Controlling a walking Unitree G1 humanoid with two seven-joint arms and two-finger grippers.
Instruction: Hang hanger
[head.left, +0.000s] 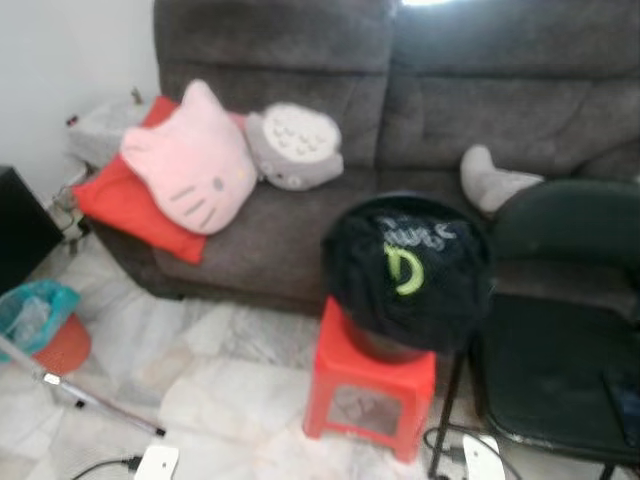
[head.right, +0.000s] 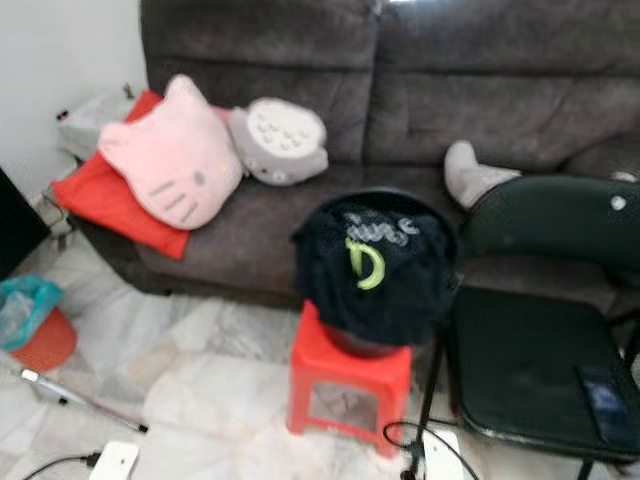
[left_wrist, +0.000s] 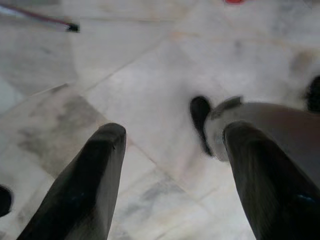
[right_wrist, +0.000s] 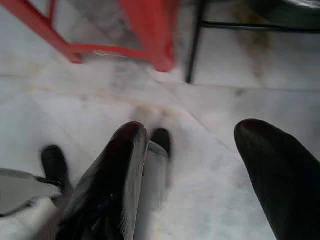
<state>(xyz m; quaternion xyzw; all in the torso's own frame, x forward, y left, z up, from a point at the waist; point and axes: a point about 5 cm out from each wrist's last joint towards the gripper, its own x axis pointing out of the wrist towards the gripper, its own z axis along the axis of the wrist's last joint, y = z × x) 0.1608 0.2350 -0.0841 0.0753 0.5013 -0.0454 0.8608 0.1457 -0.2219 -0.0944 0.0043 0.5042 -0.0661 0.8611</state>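
A black garment with a green logo (head.left: 408, 268) is draped over a dark round tub standing on a red plastic stool (head.left: 370, 385) in front of the grey sofa (head.left: 400, 90). My left gripper (left_wrist: 172, 165) hangs low over the marble floor, its two black fingers apart with nothing between them. My right gripper (right_wrist: 200, 160) also hangs open above the floor, close to the red stool's legs (right_wrist: 150, 35) and a black chair leg (right_wrist: 194, 45).
A black chair (head.left: 555, 385) stands right of the stool. A grey plush toy or cushion rests on the sofa. A pink cat cushion (head.left: 190, 160), grey plush (head.left: 292, 145), red bin (head.left: 40, 325), pole (head.left: 80, 395) and cables lie left.
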